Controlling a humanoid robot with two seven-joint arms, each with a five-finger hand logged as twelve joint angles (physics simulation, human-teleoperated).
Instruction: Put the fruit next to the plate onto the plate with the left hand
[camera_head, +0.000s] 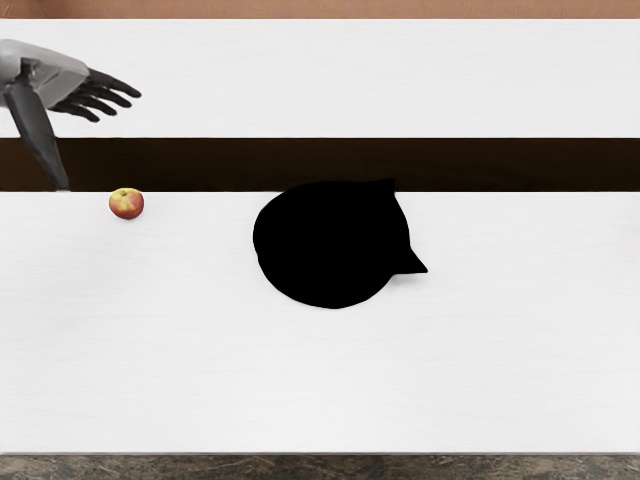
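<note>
A small red and yellow fruit (126, 203) lies on the white table, near its far edge on the left. To its right, about a plate's width away, sits a flat black plate (330, 245) with nothing on it. My left hand (98, 94) comes in from the left edge, above and behind the fruit. Its dark fingers (110, 92) are spread, point right and hold nothing. The hand is well apart from the fruit. The right arm does not show.
A dark gap (400, 164) runs across the view between the near table (320, 380) and a white surface (350, 75) behind it. The near table's front edge lies along the bottom.
</note>
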